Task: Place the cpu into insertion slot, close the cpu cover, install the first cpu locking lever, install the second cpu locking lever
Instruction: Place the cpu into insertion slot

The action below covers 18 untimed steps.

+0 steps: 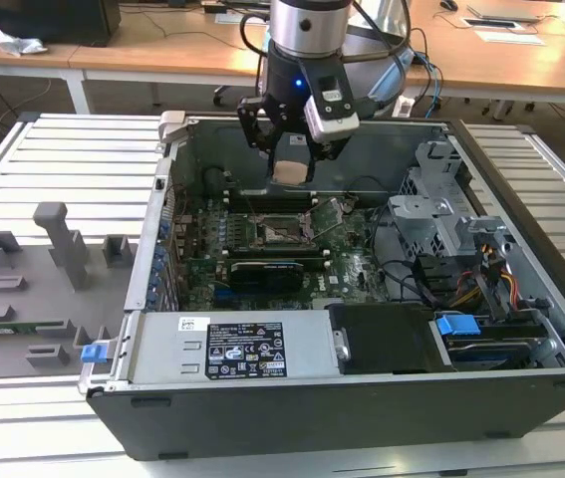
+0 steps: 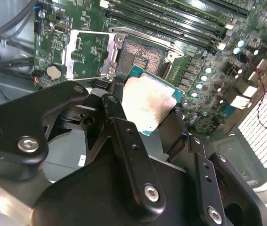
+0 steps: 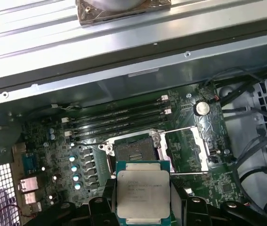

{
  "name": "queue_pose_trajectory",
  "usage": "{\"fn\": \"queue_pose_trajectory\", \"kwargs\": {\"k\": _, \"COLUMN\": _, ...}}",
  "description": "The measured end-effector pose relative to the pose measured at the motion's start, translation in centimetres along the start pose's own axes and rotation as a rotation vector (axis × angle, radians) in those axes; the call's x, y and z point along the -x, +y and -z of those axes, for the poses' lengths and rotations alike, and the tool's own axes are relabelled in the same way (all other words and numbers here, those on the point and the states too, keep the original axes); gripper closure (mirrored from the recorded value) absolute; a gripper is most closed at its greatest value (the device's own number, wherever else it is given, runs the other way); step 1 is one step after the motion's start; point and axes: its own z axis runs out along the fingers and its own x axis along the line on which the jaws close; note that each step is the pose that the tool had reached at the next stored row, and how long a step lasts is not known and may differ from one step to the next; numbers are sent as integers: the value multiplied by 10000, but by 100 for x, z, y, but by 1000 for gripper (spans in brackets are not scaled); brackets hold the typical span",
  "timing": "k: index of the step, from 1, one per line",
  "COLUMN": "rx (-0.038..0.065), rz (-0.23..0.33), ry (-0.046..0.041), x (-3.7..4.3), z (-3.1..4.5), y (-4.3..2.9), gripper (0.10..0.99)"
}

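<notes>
Cpu (image 3: 142, 194) hangs clamped by two opposite edges in the pincer (image 3: 142, 203) above the open computer case (image 1: 312, 430). Its printed metal top faces the first wrist view and its pale underside faces the second, so it appears to be held on edge, not flat. Just beyond it lies the insertion slot (image 3: 134, 151), bare and dark inside its silvery rim, with the chip apart from it. The cpu cover (image 3: 186, 149) lies swung open beside the slot. The first step, placing the chip, therefore looks to be the one in hand, with the cover and levers not yet closed. Seating it would call for turning the chip level with its underside down, squaring its edges to the rim and lowering it gently. Farther off run the long memory slots (image 3: 119, 123).
</notes>
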Motion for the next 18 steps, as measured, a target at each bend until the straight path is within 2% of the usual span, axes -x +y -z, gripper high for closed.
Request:
{"fn": "queue_pose_trajectory", "kwargs": {"k": 4, "rx": 9, "rz": -716, "ry": -62, "x": 0, "z": -5, "y": 0, "gripper": 545}}
{"fn": "queue_pose_trajectory", "kwargs": {"k": 8, "rx": 23, "rz": -1775, "ry": -155, "x": 0, "z": -15, "y": -1, "gripper": 545}}
{"fn": "queue_pose_trajectory", "kwargs": {"k": 18, "rx": 51, "rz": -3791, "ry": -331, "x": 1, "z": -40, "y": -3, "gripper": 545}}
